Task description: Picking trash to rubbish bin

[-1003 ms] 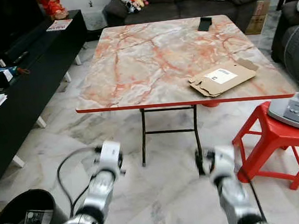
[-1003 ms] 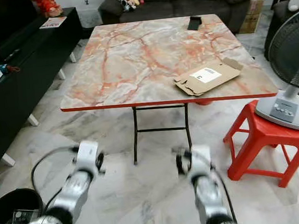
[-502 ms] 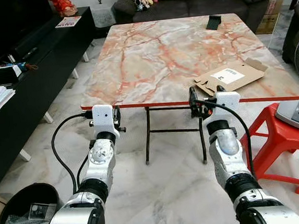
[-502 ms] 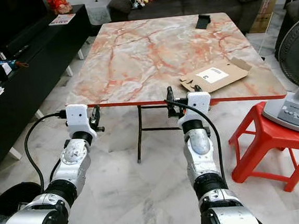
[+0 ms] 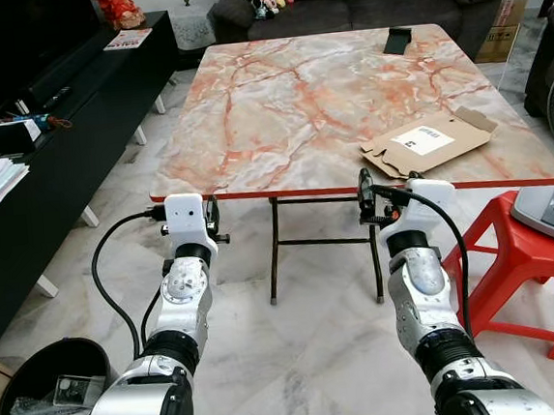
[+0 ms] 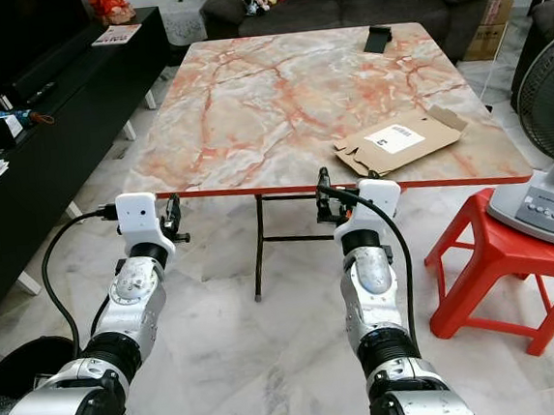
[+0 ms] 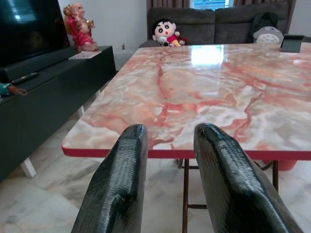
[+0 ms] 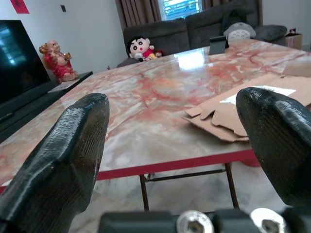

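On the marble tabletop [image 5: 277, 101], near its right front edge, lies the flattened cardboard box [image 5: 427, 143], just beyond the right tool [image 5: 365, 192], whose fingers stand wide apart. The left tool [image 5: 212, 218] is narrow and idle. Best to slide one finger under the flap, pinch firmly, then carry it to the black rubbish bin [image 5: 42, 388] at floor left.

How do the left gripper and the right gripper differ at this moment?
The left gripper has a narrow gap between its fingers, while the right gripper is spread wide open. The left gripper faces bare tabletop at the table edge; the right gripper faces the flattened cardboard box lying on the table. Both are raised to the near red edge of the table, point forward over it, and hold nothing.
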